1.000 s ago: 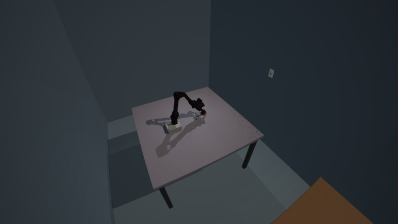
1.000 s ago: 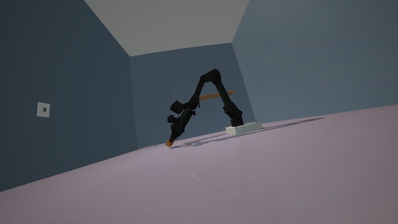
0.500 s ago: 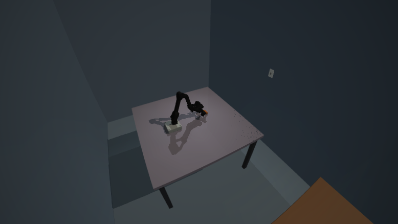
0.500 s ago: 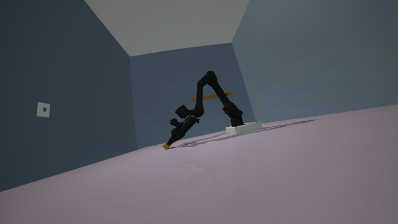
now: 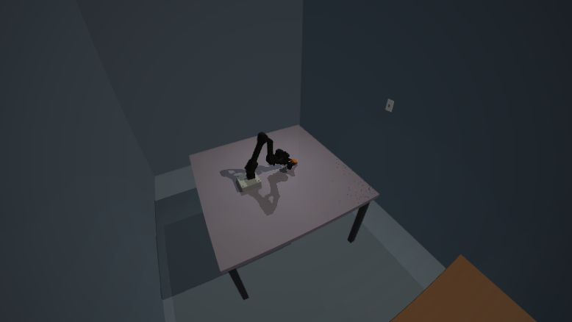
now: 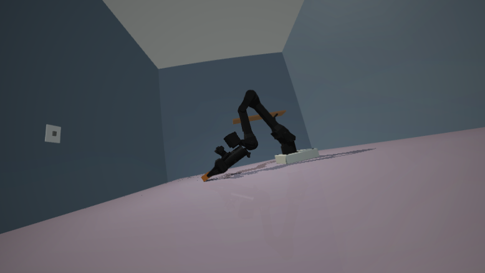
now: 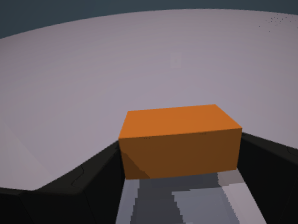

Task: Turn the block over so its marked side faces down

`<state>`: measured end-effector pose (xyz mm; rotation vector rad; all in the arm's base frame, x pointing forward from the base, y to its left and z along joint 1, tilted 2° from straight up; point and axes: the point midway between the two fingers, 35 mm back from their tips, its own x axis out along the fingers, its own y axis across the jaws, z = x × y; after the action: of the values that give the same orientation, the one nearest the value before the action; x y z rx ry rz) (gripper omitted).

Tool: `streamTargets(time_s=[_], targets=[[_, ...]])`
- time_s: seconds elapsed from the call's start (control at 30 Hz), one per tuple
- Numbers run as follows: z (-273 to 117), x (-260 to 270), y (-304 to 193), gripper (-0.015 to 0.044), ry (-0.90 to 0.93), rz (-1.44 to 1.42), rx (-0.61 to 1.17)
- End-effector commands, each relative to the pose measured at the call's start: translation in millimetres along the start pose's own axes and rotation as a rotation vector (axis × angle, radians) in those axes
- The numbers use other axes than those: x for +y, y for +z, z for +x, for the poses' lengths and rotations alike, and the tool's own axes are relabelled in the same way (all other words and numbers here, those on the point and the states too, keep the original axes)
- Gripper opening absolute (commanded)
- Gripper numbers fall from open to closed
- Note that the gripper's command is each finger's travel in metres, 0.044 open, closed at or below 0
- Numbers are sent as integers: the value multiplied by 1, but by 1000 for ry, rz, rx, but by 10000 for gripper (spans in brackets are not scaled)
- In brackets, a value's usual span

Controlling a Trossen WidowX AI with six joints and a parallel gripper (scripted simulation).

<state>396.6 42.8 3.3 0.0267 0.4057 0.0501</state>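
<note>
Near the far middle of the pale lilac worktop (image 5: 304,207), well away from every edge: pincer (image 5: 291,162) clamping the orange block (image 5: 294,161) between its two dark fingers, one pressing on each side face. Seen from the wrist camera, block (image 7: 180,139) sitting squarely at the fingertips, its top and near faces showing plain orange; any marking not showing on those faces, so cannot tell which way the marked side is pointing.

In the exterior view, arm (image 6: 252,116) folding up from its white base plate (image 6: 297,156) to a high elbow, then sloping steeply down toward the worktop (image 6: 305,217). Pincer (image 6: 207,175) leaning forward at a shallow angle, block (image 6: 204,177) hanging at its very tip and tilting with it. Lower corner of the block lying right at the surface; touching or just clear, too small to tell from here.

From the top camera, arm (image 5: 259,156) throwing grey shadows across the worktop beside and in front of the base plate (image 5: 248,183). Wall plate (image 5: 389,105) sitting on the dark wall behind, brown slab (image 5: 467,295) filling the lower right corner of that view.
</note>
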Motion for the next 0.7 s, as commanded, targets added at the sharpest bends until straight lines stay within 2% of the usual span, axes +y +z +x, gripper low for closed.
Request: streamTargets(time_s=[0.0,0.63,0.67], targets=[[-6,-1,-4,0,-3,5,-36],[-8,-1,-3,0,-3,8,-63],[-8,-1,-3,26,-3,8,-63]])
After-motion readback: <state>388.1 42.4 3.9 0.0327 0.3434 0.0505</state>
